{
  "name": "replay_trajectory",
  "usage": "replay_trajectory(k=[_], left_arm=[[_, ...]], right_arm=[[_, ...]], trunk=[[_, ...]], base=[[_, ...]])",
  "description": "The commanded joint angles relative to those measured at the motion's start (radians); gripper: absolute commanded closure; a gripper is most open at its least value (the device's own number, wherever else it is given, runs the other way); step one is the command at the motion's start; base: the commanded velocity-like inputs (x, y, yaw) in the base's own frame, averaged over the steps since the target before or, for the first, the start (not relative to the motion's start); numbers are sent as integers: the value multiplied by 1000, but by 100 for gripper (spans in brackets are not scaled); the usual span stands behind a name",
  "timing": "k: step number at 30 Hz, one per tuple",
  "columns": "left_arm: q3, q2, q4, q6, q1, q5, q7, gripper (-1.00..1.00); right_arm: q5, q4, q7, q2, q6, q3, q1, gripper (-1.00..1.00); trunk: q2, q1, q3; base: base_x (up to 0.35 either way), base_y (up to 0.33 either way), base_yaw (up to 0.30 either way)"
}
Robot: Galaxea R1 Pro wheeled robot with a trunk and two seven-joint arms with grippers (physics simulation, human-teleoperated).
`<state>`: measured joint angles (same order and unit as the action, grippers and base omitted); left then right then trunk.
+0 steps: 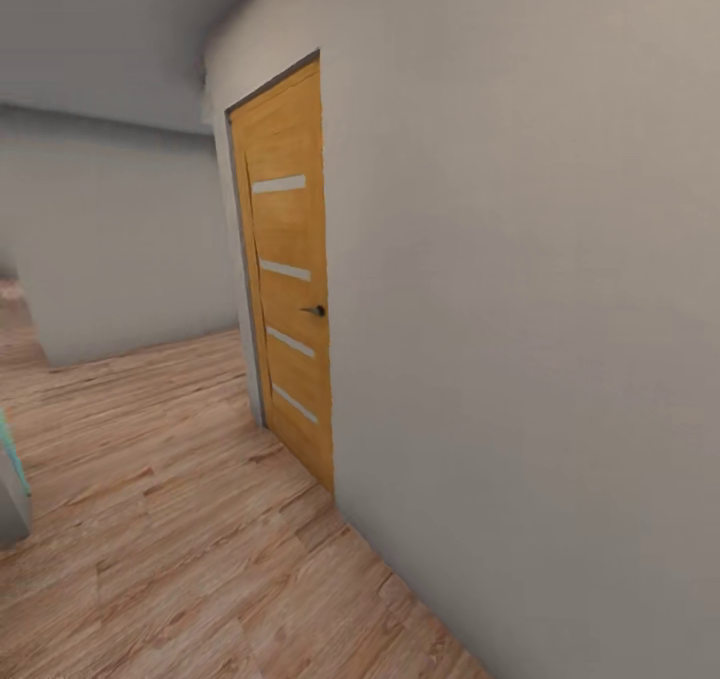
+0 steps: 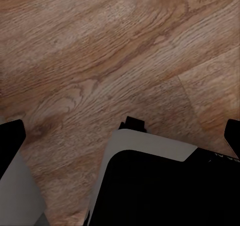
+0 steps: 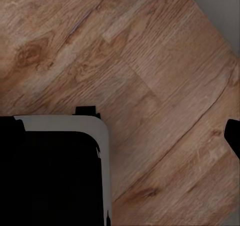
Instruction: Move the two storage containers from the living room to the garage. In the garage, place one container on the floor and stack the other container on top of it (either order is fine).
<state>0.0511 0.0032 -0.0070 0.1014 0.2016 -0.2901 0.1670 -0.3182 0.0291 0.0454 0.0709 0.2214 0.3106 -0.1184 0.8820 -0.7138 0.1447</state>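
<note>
The two storage containers are out of view. In the left wrist view my left gripper (image 2: 121, 136) hangs open over the light wood plank floor (image 2: 100, 61). Its black fingertips (image 2: 11, 136) sit at both sides of that picture with nothing between them. In the right wrist view my right gripper (image 3: 120, 136) also points down at the plank floor (image 3: 150, 76). One black fingertip (image 3: 233, 136) shows far out at the edge, and the other blends into my dark base. Nothing is held.
A shut orange wooden door (image 1: 290, 289) with pale strips and a dark handle (image 1: 316, 310) is set in the pale grey wall (image 1: 520, 309) close on my right. Plank floor (image 1: 180, 519) runs left and ahead to a far wall (image 1: 120, 249). A grey-teal object (image 1: 10, 489) sits at the left edge. My base (image 2: 150, 181) is below the grippers.
</note>
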Motion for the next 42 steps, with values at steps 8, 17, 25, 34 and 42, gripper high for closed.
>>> replay_trajectory(k=[8, 17, 25, 34, 42], left_arm=[[6, 0, 1, 3, 1, -7, 2, -100], [5, 0, 0, 3, 1, -7, 2, -100], [5, 0, -1, 3, 1, -7, 3, -100], [5, 0, -1, 3, 1, -7, 3, -100], [5, 0, 1, 3, 1, -7, 2, -100]], right_arm=[[-7, 3, 1, 0, 6, 8, -1, -100], [-7, 3, 1, 0, 6, 8, -1, -100], [-7, 3, 1, 0, 6, 8, -1, -100], [-7, 3, 1, 0, 6, 8, -1, -100], [-7, 3, 1, 1, 6, 8, -2, -100]], trunk=[[1, -1, 1], [1, -1, 1], [1, -1, 1], [1, -1, 1], [1, -1, 1]], base=[[321, 0, 270], [295, 0, 269], [147, 0, 269], [89, 0, 269], [174, 0, 269]])
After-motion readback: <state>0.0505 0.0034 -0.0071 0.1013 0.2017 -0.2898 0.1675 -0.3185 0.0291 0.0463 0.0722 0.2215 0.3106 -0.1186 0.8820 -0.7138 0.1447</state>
